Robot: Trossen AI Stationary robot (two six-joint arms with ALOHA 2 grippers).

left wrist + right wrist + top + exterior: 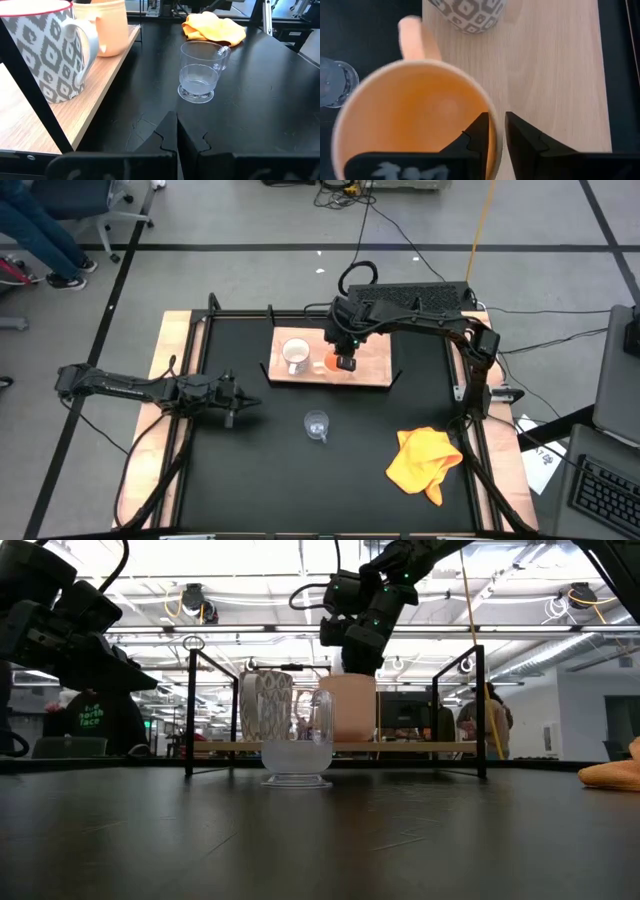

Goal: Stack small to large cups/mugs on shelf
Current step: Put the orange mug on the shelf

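The right arm bends down over the shelf point(375, 366). Its end effector point(496, 131) sits on the orange mug's point(415, 125) rim, fingers a little apart, one inside, one outside. The white mug point(295, 355) stands beside it. The glass cup point(316, 424) and yellow cloth point(425, 461) are on the tabletop point(250, 480). The left end effector point(176, 137) waits low, clenched shut.

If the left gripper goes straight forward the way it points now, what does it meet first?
Probably the clear glass cup on the black tabletop. It stands slightly to one side of the line of the shut left gripper, so the gripper might only graze it.
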